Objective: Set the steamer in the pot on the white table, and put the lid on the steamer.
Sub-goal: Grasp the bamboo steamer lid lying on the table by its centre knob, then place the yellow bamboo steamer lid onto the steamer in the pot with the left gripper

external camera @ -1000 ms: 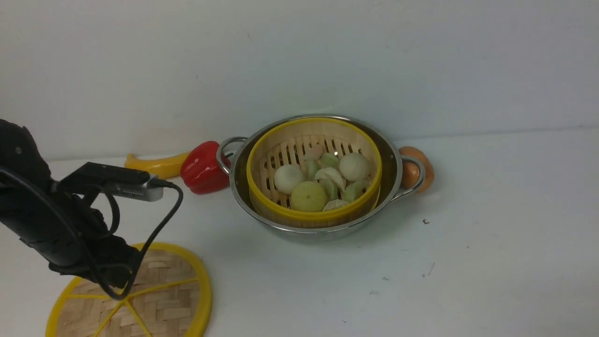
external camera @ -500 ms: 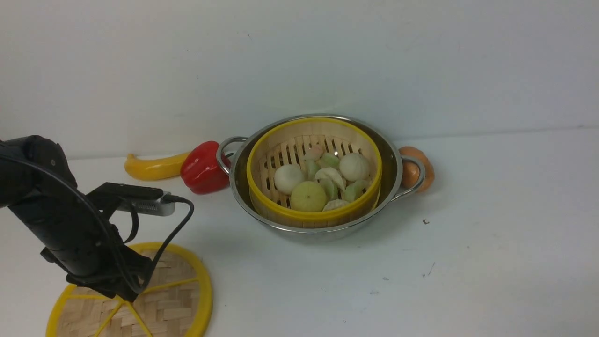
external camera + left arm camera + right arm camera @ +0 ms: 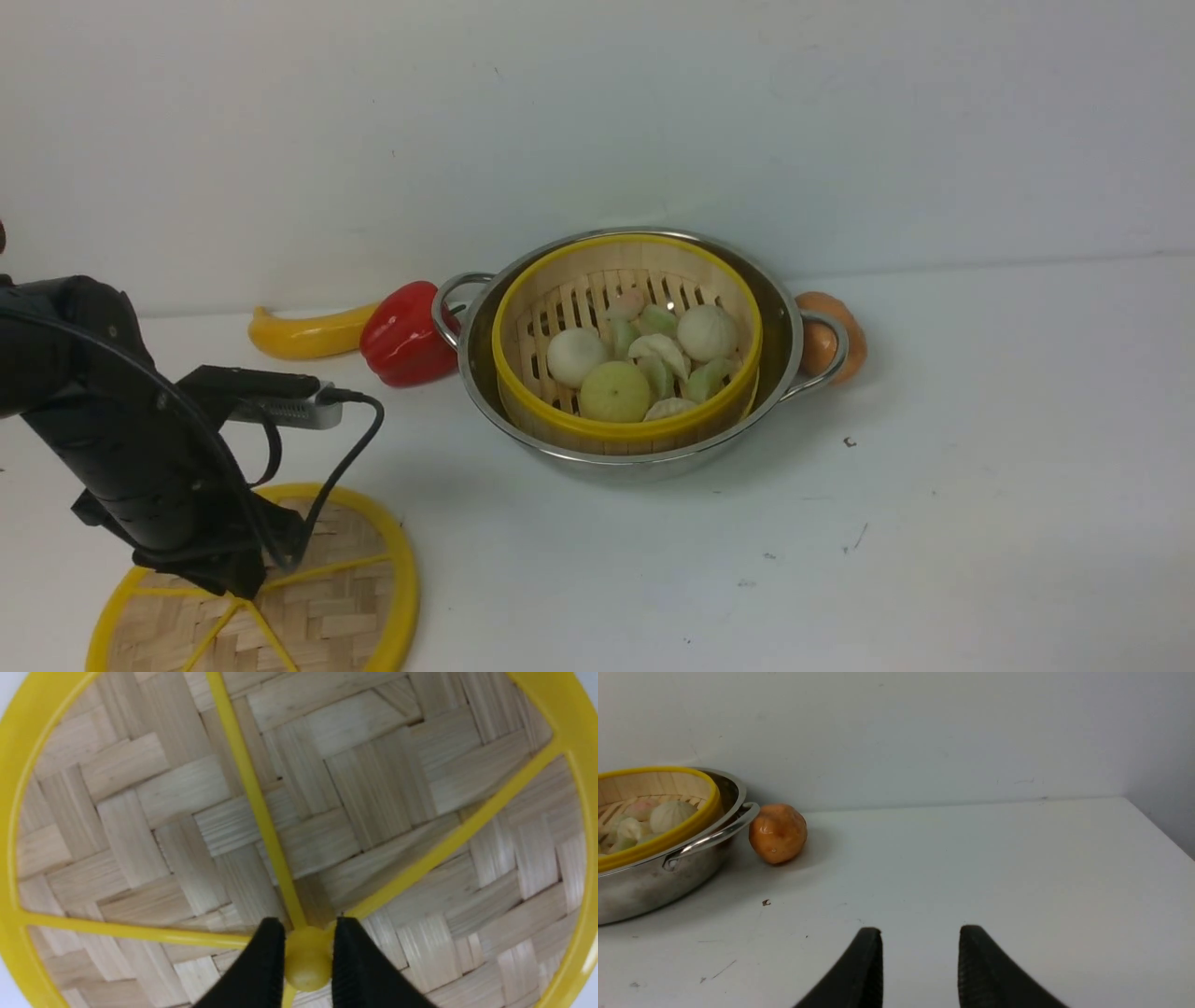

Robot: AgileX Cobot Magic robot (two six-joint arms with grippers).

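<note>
White surface [image 3: 934, 523], matte, with small dark specks and scuffs; it meets a plain pale wall [image 3: 653, 112] at the back. In the right wrist view the surface ends at a second wall at the far side.

Pot [image 3: 644, 464] stands mid-surface near the back wall. The steamer [image 3: 624, 431] sits inside it, uncovered, with pale buns and dumplings [image 3: 611, 392] on its slats. A red pepper [image 3: 401, 336] touches the pot's left handle and a yellow vegetable [image 3: 299, 333] lies just beyond it. An orange round fruit [image 3: 845, 327] sits against the right handle.

Lid [image 3: 345, 597] is at the near left of the surface, well apart from the pot, partly cut off by the frame edge. It rests flat.

Left hand [image 3: 308, 924] is narrow – both fingers press the sides of the lid's centre hub [image 3: 306, 961], gripping it.

Right hand [image 3: 920, 931] hovers well above bare surface to the pot's right – fingers apart with a moderate gap, nothing between them. It isn't in the front view.
</note>
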